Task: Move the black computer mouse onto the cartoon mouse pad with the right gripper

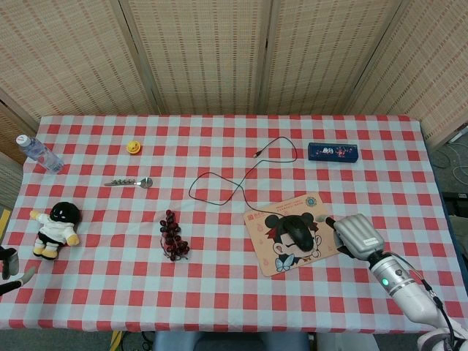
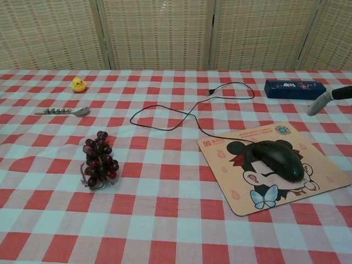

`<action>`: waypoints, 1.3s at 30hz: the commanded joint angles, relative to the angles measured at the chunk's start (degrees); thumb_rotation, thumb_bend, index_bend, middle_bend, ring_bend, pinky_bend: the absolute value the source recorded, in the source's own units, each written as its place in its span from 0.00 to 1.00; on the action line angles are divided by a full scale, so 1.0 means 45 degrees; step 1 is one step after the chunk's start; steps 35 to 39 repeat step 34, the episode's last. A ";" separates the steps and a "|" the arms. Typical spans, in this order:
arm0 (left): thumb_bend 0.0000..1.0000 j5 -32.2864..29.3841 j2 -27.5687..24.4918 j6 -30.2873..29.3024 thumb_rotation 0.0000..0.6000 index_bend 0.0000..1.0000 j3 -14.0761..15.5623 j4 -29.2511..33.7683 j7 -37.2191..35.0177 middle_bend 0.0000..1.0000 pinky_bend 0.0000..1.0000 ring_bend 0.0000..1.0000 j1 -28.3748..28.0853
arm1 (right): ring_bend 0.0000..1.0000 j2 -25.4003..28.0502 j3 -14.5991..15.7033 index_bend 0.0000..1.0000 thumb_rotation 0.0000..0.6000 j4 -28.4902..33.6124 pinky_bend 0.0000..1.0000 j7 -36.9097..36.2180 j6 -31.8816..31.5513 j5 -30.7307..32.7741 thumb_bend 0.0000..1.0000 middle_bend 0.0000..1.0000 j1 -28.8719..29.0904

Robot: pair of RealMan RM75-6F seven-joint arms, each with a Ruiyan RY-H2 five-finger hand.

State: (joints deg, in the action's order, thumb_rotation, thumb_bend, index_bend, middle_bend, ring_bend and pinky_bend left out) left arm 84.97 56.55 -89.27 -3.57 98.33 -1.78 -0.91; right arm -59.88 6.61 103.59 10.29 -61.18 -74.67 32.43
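The black computer mouse lies on the cartoon mouse pad, over the printed character's face. Its thin black cable loops away across the cloth toward the back. My right hand hovers just right of the pad, apart from the mouse, and holds nothing. In the chest view only one of its fingers shows at the right edge. A sliver of my left hand shows at the head view's lower left edge. How its fingers lie is unclear.
A bunch of dark grapes lies left of the pad. A spoon, a yellow duck, a water bottle and a plush doll are on the left. A blue pencil case sits at the back right.
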 commanded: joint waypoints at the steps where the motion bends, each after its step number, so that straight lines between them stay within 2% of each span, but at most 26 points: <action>1: 0.19 0.0039 0.0061 0.0092 1.00 1.00 0.0036 -0.0015 0.0080 0.83 0.54 0.51 -0.0053 | 0.69 0.0284 0.0082 0.24 1.00 0.0034 0.91 -0.0032 -0.1422 -0.0805 0.76 0.75 -0.1023; 4: 0.19 0.0086 0.0153 0.0250 1.00 1.00 0.0098 -0.0034 0.0268 0.83 0.54 0.51 -0.0133 | 0.54 0.0324 0.0124 0.24 1.00 0.0008 0.76 0.0173 -0.2734 -0.1399 0.61 0.61 -0.1867; 5: 0.19 0.0098 0.0180 0.0277 1.00 1.00 0.0108 -0.0034 0.0328 0.83 0.54 0.51 -0.0152 | 0.51 0.0298 0.0137 0.24 1.00 -0.0035 0.73 0.0204 -0.3056 -0.1578 0.59 0.58 -0.2082; 10: 0.19 0.0268 0.0375 0.0376 1.00 1.00 0.0196 -0.0075 0.0589 0.83 0.54 0.51 -0.0242 | 0.39 0.0130 0.0290 0.24 1.00 -0.0429 0.55 0.0152 -0.4891 -0.2626 0.56 0.48 -0.3381; 13: 0.19 0.0354 0.0507 0.0396 1.00 1.00 0.0228 -0.0141 0.0702 0.83 0.54 0.51 -0.0285 | 0.36 -0.0053 0.0286 0.24 1.00 -0.0764 0.50 -0.0003 -0.5911 -0.3204 0.55 0.45 -0.4063; 19: 0.19 0.0295 0.0642 0.0431 1.00 1.00 0.0234 -0.0214 0.0854 0.82 0.54 0.50 -0.0315 | 0.35 -0.0366 0.0214 0.24 1.00 -0.1399 0.49 -0.0632 -0.7752 -0.4323 0.55 0.43 -0.5230; 23: 0.19 0.0179 0.0644 0.0437 1.00 1.00 0.0191 -0.0231 0.0862 0.82 0.54 0.50 -0.0321 | 0.35 -0.0522 0.0104 0.24 1.00 -0.1824 0.49 -0.1063 -0.8326 -0.4441 0.55 0.43 -0.5786; 34: 0.19 -0.0059 0.0649 0.0582 1.00 1.00 0.0121 -0.0296 0.0888 0.82 0.54 0.50 -0.0403 | 0.35 -0.0407 -0.0351 0.24 1.00 -0.2412 0.49 -0.1944 -0.8067 -0.4101 0.55 0.43 -0.6288; 39: 0.19 -0.0059 0.0649 0.0582 1.00 1.00 0.0121 -0.0296 0.0888 0.82 0.54 0.50 -0.0403 | 0.35 -0.0407 -0.0351 0.24 1.00 -0.2412 0.49 -0.1944 -0.8067 -0.4101 0.55 0.43 -0.6288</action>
